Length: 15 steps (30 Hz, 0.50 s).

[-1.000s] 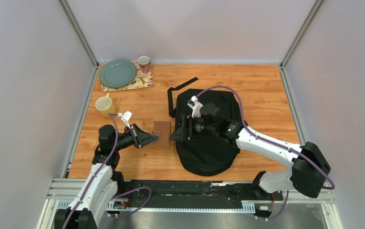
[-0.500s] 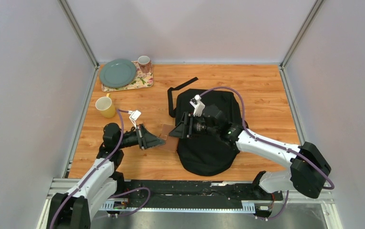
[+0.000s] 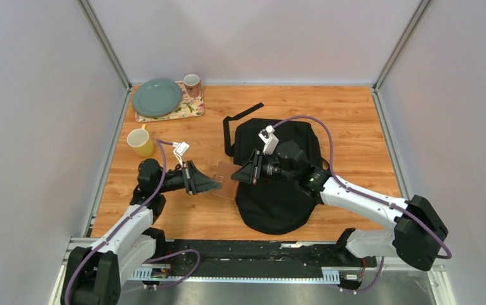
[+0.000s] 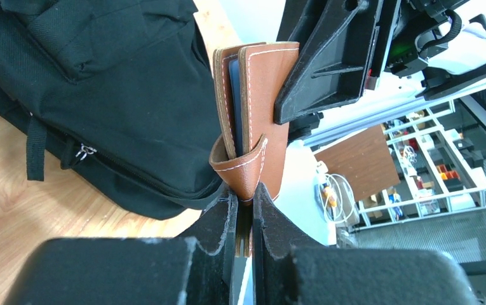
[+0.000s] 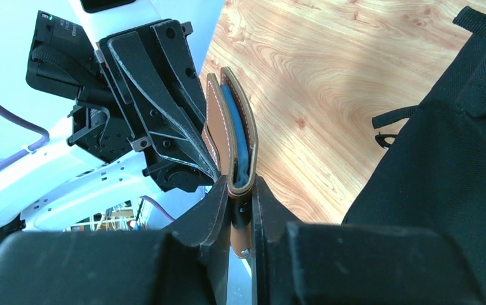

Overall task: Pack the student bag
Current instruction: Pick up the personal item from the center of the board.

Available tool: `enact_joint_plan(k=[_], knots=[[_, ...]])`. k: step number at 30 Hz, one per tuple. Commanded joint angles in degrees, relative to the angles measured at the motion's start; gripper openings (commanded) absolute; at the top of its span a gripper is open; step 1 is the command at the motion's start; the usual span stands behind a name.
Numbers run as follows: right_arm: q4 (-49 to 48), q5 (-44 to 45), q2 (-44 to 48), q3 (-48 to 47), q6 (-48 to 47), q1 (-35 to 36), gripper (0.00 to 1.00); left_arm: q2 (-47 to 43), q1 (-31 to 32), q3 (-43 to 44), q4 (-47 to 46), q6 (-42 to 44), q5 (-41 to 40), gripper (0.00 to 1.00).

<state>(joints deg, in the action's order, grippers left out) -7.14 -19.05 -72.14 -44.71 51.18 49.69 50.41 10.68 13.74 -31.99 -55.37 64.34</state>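
Overhead alone, whole student bag (image 3: 276,206).

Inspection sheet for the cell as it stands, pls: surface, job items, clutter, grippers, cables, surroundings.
Surface: wooden tabletop, no damage seen.
Job's things: black student bag lying flat, one strap trailing toward the far edge; brown wallet held beside the bag's left edge, not inside.
Clutter: yellow mug; green plate and pink mug on a floral tray, far left corner.
Grippers: left gripper and right gripper both shut on the wallet, at opposite edges.
Cables: purple cable along the left arm; second purple cable arcing above the bag.
Surroundings: grey walls, metal frame posts.
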Motion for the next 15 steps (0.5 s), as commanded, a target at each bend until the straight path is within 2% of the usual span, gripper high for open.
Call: enact_joint_plan(k=[1, 2, 4, 5, 8, 9, 15], knots=[[-2.8, 0.41, 3.23, 0.85, -0.38, 0.05, 0.03, 0.74, 0.4, 2.26, -2.55, 0.44, 1.14, 0.14], [-1.93, 1.2, 3.67, 1.02, -0.46, 0.05, 0.0, 0.65, 0.75, 2.0, -2.64, 0.53, 1.06, 0.47], [-0.26, 4.88, 5.95, 1.9, -1.08, 0.05, 0.0, 0.04, 1.19, 2.17, -2.3, 1.84, 0.09, 0.64], [3.58, 6.9, 7.18, 1.91, -1.52, 0.05, 0.0, -0.4, 1.28, 2.87, -0.81, 2.98, -0.87, 0.68], [10.79, 16.3, 13.15, 3.04, -3.1, -0.03, 0.0, -2.25, 1.36, 6.02, 8.41, 9.92, -4.47, 0.71], [12.92, 22.68, 14.73, 3.74, -3.01, 0.05, 0.0, -2.6, 1.28, 7.08, 13.39, 11.68, -6.74, 0.71], [26.28, 42.73, 29.76, 7.35, -1.61, -0.12, 0.0, 1.86, 1.71, 14.46, 20.73, 18.54, -13.26, 0.73]])
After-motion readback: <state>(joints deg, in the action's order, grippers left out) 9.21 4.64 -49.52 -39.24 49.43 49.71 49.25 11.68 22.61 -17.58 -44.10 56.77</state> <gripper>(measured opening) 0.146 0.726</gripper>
